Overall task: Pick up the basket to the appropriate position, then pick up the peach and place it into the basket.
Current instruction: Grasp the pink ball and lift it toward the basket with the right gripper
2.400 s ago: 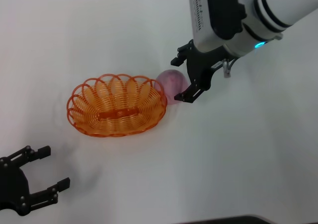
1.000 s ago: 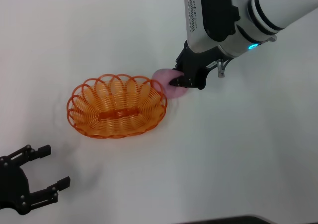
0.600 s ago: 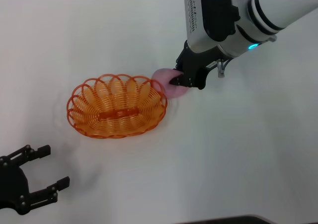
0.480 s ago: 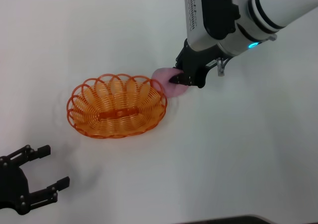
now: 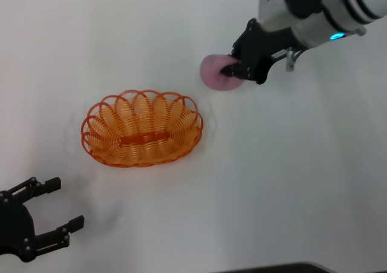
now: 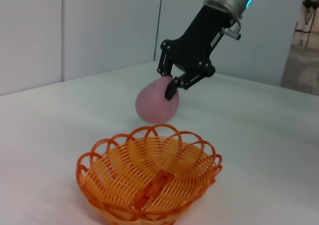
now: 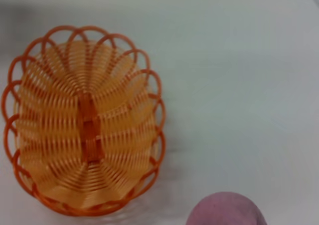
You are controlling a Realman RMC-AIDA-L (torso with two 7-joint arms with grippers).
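Pink peach [image 5: 216, 73] clenched in my right pincer [image 5: 234, 71]; I'd centre it over the basket [image 5: 141, 128] before releasing; left pincer [image 5: 53, 211] gapes idle.

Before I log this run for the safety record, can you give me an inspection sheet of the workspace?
Surface: white table, bare around the job's things.
Basket: orange, upright on the table, nothing in it.
Peach: pink, held off the table, above and beyond the basket's far rim in the left wrist view, not over its bowl.
Clutter: nothing seen.
Right gripper: jaws shut on the peach.
Left gripper: jaws open, holding nothing, at the near left corner, apart from the basket.
Cables: nothing seen.
Surroundings: pale wall panels behind the table in the left wrist view.
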